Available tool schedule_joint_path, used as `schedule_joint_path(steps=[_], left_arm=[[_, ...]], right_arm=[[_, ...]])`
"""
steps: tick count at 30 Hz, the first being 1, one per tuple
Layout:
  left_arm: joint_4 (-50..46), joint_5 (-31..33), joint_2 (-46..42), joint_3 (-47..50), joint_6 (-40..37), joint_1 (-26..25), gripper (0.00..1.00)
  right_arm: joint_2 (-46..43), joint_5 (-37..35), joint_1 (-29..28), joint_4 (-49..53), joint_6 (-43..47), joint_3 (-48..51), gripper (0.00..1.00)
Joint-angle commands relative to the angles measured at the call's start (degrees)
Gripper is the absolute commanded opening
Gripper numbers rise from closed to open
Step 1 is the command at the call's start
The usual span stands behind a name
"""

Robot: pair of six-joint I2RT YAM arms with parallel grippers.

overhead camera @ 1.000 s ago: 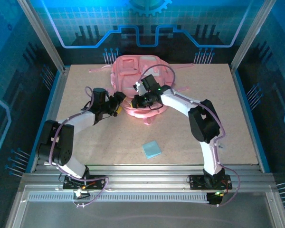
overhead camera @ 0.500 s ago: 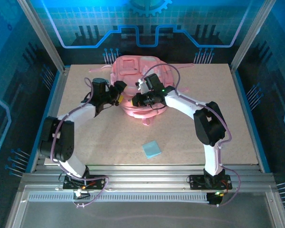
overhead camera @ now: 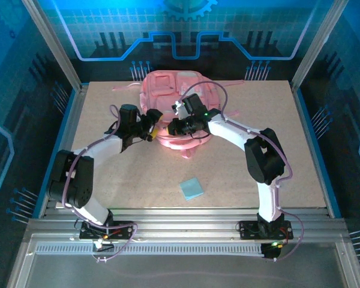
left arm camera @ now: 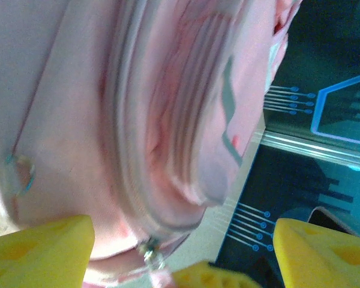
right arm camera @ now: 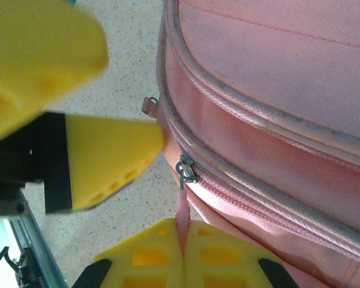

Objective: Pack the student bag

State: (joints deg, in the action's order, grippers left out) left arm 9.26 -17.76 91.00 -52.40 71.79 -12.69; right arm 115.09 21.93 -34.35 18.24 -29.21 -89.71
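The student bag [overhead camera: 175,96], a big soft pink backpack, lies at the back middle of the table. In the right wrist view my right gripper [right arm camera: 183,231] is shut on the pink pull tab of a zipper slider [right arm camera: 186,170] on the bag's side seam [right arm camera: 276,156]. My left gripper [overhead camera: 150,124] hovers open at the bag's left side, close to the right gripper [overhead camera: 173,127]. Its yellow fingers [right arm camera: 108,159] show just left of the slider. In the left wrist view the open left gripper [left arm camera: 180,227] faces the bag's zipped edge [left arm camera: 138,120], with a metal slider [left arm camera: 149,249] between the fingers.
A small light-blue flat square [overhead camera: 192,189] lies on the table in front of the bag, near the front middle. Pink straps [overhead camera: 228,84] trail from the bag toward the back corners. Metal frame posts and blue walls [overhead camera: 324,48] enclose the table.
The left gripper swung up toward the bag's left side, then dropped back slightly nearer the right gripper. The right gripper, still shut on the pull tab, stayed nearly in place.
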Motion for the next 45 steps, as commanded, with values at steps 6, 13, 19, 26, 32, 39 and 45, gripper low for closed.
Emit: schedule_joint_path(steps=[6, 13, 19, 26, 32, 39, 45], left_arm=[[-2.0, 2.8, -0.9, 1.2, 2.2, -1.3, 0.78], [1.3, 6.8, 7.8, -5.4, 0.3, -1.2, 0.57], [2.8, 7.5, 10.6, -6.9, -0.5, -1.1, 0.22], [4.1, 7.3, 8.0, -4.3, -0.4, -1.0, 0.00], [4.8, 6.3, 4.5, -2.6, 0.4, -0.1, 0.00], [3.6, 3.7, 1.7, -2.0, -0.4, 1.2, 0.00], [-0.8, 0.6, -0.4, -1.2, -4.0, 4.3, 0.00]], right_arm=[[-4.0, 3.8, -1.3, -4.3, -0.9, 0.4, 0.00], [-5.9, 4.0, -1.7, -5.0, -1.4, 3.8, 0.00], [-5.5, 3.0, -2.3, -5.1, -1.5, 6.0, 0.00], [-5.7, -3.7, -2.1, 0.6, 2.8, 7.0, 0.00], [-8.8, -8.3, 0.9, 3.3, 5.0, 11.3, 0.00], [-11.7, -9.8, 5.9, 4.7, 7.9, 15.3, 0.00], [-14.6, -12.4, 13.5, 8.4, 11.9, 16.8, 0.00]])
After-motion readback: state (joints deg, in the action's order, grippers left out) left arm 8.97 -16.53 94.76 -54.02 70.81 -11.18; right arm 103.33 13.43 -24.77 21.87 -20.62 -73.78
